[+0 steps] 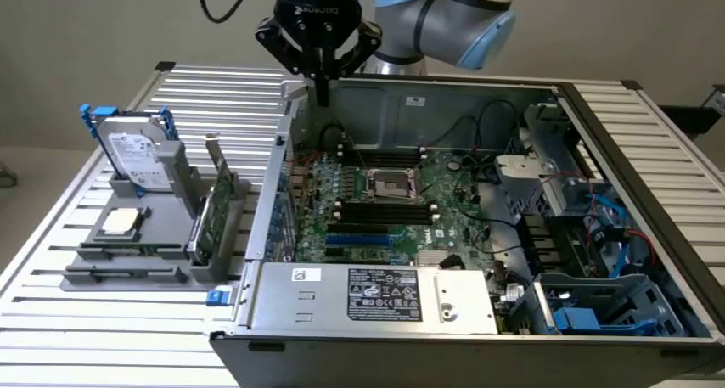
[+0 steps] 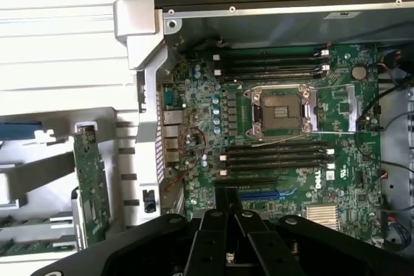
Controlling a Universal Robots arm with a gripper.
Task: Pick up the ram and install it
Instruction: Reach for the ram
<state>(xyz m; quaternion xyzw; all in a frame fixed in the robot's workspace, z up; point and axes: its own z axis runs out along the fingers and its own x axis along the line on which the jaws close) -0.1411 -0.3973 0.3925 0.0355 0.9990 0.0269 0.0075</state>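
Your tool [image 1: 322,95] is hanging closed and empty over the inside of the case [image 1: 453,95], with the motherboard [image 1: 374,210] lying below.

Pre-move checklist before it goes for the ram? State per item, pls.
1. Gripper empty: ok, nothing held.
2. Gripper open for a pick: not ok, shut.
3. Gripper over the parts holder: not ok, it hangs above the inside of the case.
4. Memory slots empty: ok, all bare.
5. Slot latches open: cannot tell.
6. Ram located: cannot tell; a green strip in the holder may be it.
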